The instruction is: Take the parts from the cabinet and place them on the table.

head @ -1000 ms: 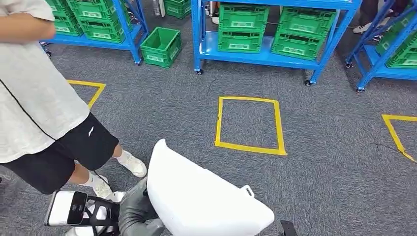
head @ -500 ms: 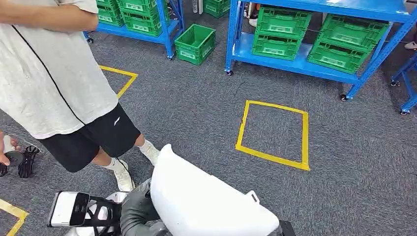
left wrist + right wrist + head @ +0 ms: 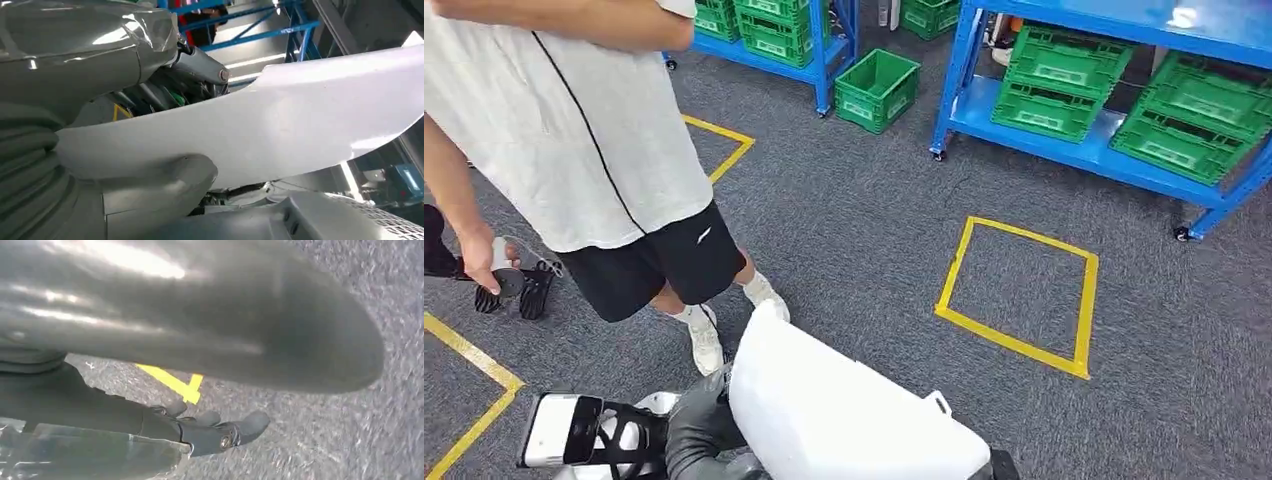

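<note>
My left hand (image 3: 699, 425) grasps the big white part (image 3: 844, 410), low in front of my body; my right hand (image 3: 220, 432) hangs open and empty, over the grey carpet (image 3: 864, 230). I'm mid-carry with no counter in sight. A person (image 3: 574, 130) stands just beside my left, so I should keep the grasp firm and the part level, and swing wide of them.

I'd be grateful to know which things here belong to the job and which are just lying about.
Job: white part; left hand gripping it.
Lying about: green crate on the floor; yellow tape square; person standing by.
</note>
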`<state>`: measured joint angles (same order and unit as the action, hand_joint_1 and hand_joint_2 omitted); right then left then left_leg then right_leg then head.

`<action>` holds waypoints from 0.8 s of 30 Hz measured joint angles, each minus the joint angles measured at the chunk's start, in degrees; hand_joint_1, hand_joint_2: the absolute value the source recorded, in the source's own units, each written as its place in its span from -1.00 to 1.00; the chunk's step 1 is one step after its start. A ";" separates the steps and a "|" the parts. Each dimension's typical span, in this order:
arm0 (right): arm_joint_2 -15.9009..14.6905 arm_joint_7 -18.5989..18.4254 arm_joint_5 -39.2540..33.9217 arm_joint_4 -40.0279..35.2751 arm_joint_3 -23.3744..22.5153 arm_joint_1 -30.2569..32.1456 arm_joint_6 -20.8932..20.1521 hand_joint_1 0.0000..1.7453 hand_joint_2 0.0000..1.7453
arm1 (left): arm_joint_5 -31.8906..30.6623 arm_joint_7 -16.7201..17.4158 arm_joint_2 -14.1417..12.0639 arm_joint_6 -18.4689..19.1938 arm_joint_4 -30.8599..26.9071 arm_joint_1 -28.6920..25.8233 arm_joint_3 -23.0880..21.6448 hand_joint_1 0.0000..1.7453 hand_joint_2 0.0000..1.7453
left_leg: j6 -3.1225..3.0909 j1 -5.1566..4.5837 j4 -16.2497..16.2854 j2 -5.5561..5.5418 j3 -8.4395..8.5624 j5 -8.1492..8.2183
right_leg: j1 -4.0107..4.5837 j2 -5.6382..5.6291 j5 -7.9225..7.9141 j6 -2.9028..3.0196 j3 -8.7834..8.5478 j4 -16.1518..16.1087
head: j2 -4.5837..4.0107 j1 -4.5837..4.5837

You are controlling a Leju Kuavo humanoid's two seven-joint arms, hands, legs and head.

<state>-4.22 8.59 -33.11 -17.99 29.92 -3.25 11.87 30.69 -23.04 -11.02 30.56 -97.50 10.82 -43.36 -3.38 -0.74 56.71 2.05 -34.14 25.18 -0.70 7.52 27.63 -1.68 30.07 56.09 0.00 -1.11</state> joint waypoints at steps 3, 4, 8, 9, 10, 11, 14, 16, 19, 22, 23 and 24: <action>-0.11 0.02 0.09 -0.02 0.09 0.00 -0.09 -1.00 -1.00 | -0.09 0.09 0.35 -0.09 -0.37 0.25 -0.02 1.00 1.00 | -0.74 0.87 -2.14 -1.88 1.70 -1.66 | -0.27 -5.88 3.67 0.50 3.02 6.96 | 0.00 0.39; -0.20 0.02 0.09 0.02 0.09 0.02 -0.09 -1.00 -1.00 | -0.20 0.35 0.44 -0.11 -0.33 0.16 -0.07 1.00 1.00 | -0.73 0.86 -2.13 -2.71 1.61 -1.65 | -0.38 -6.82 5.54 0.74 5.44 11.89 | 0.00 0.57; -0.35 -0.02 0.09 0.26 0.11 0.41 -0.09 -1.00 -1.00 | -0.28 0.46 0.48 -0.09 -0.31 0.06 -0.26 1.00 1.00 | -0.48 0.84 -1.96 -6.27 1.41 -1.74 | -0.58 -7.33 4.51 -0.94 7.24 13.38 | 0.00 0.55; -0.37 -0.02 0.09 0.26 0.11 0.34 -0.11 -1.00 -1.00 | -0.28 0.44 0.48 -0.09 -0.33 0.06 -0.26 1.00 1.00 | -0.32 0.91 -1.73 -7.03 1.41 -1.66 | -0.81 -7.67 2.16 -1.69 4.70 7.90 | 0.00 0.55; -0.37 -0.02 0.09 0.26 0.11 0.28 -0.11 -1.00 -1.00 | -0.28 0.46 0.50 -0.09 -0.33 0.07 -0.26 1.00 1.00 | 0.03 0.93 -1.23 -7.71 1.32 -1.43 | -1.19 -9.11 -0.09 -2.30 1.83 1.98 | 0.00 0.55; -0.35 -0.02 0.09 0.30 0.11 0.24 -0.22 -1.00 -1.00 | -0.28 0.46 0.50 -0.09 -0.31 0.03 -0.26 1.00 1.00 | 0.46 0.76 -0.75 -8.26 1.02 -1.16 | -1.18 -11.13 -0.41 -1.84 1.39 1.06 | 0.00 0.52; -0.26 -0.11 0.02 0.35 0.15 0.05 -0.33 -1.00 -1.00 | -0.48 0.57 0.48 -0.09 -0.37 0.08 -0.22 1.00 1.00 | 1.19 0.60 -0.21 -9.44 0.18 -1.05 | -0.70 -10.03 -0.54 0.07 1.32 0.99 | 0.00 0.42; 0.07 -0.09 0.07 0.35 0.17 -0.14 -0.53 -1.00 -1.00 | -0.52 0.61 0.37 -0.07 -0.39 0.08 -0.22 1.00 1.00 | 1.55 0.93 0.42 -8.63 -0.10 -0.72 | -1.31 -8.96 -0.82 0.77 1.22 0.79 | 0.00 0.39; -0.02 -0.04 0.09 0.39 0.17 -0.03 -0.68 -1.00 -1.00 | -0.52 0.68 0.35 -0.07 -0.44 0.33 -0.17 1.00 1.00 | 2.44 1.06 11.52 -2.54 -5.45 5.15 | -0.65 -7.16 -0.37 1.85 0.90 0.79 | 0.00 0.00; 0.00 -0.07 0.09 0.46 0.17 0.08 -0.94 -1.00 -1.00 | -0.59 0.76 0.15 -0.07 -0.41 0.21 -0.20 1.00 1.00 | 2.52 1.31 19.35 -2.12 -9.84 6.96 | -0.19 -5.06 -0.14 2.12 0.86 0.80 | 0.00 -0.04; 0.02 -0.07 0.09 0.46 0.17 0.02 -0.96 -1.00 -1.00 | -0.59 0.74 0.13 -0.07 -0.44 0.20 -0.20 1.00 1.00 | 2.25 1.30 16.63 -2.04 -8.58 5.09 | -0.07 -4.38 -0.05 2.23 0.75 0.80 | 0.00 -0.04; 0.07 -0.07 0.09 0.46 0.20 -0.08 -1.03 -1.00 -1.00 | -0.59 0.76 0.11 -0.07 -0.44 0.21 -0.20 1.00 1.00 | 1.83 1.22 11.87 -1.83 -6.12 2.72 | 0.12 -3.79 0.06 2.29 0.59 0.79 | 0.00 -0.04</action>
<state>-4.15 8.52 -33.03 -17.53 30.12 -3.33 10.84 30.10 -22.27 -10.91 30.49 -97.94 11.02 -43.56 -1.55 0.48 68.59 0.22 -40.25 27.90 -0.58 3.73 27.69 0.61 30.66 56.88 0.00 -1.16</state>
